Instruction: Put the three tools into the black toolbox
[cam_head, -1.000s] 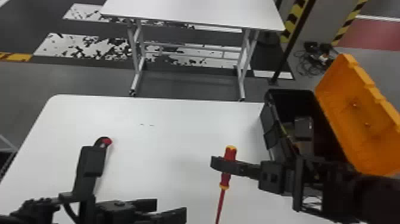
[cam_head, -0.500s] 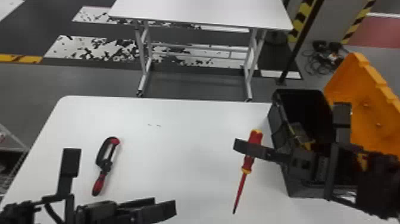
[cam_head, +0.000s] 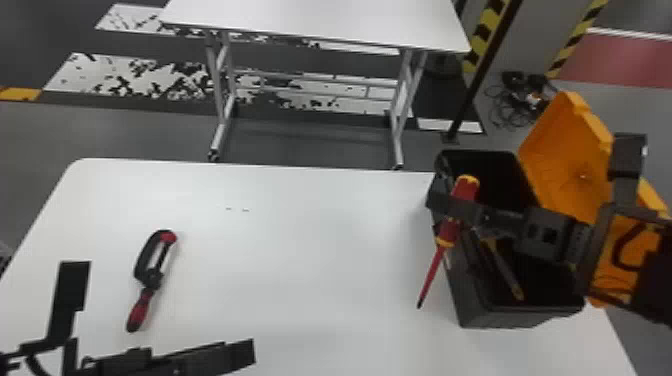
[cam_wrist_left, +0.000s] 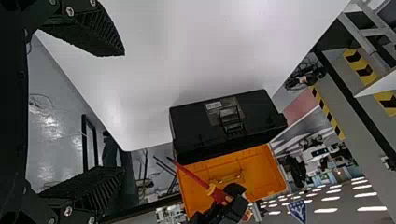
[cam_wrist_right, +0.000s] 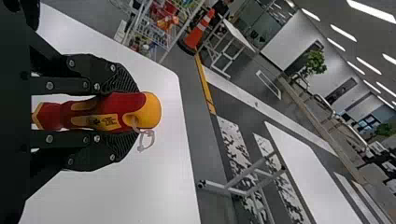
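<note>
Black toolbox — matt plastic (smooth-looking).

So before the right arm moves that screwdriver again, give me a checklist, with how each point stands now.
1. Screwdriver gripped: ok, the right gripper has its handle between both fingers.
2. Lid open: ok.
3. Screwdriver tip over the opening: not ok, it points down outside the toolbox's left side.
4. Enough room beside the tool already inside: cannot tell.
5. Left gripper away from the toolbox: ok, over the table's left part.
</note>
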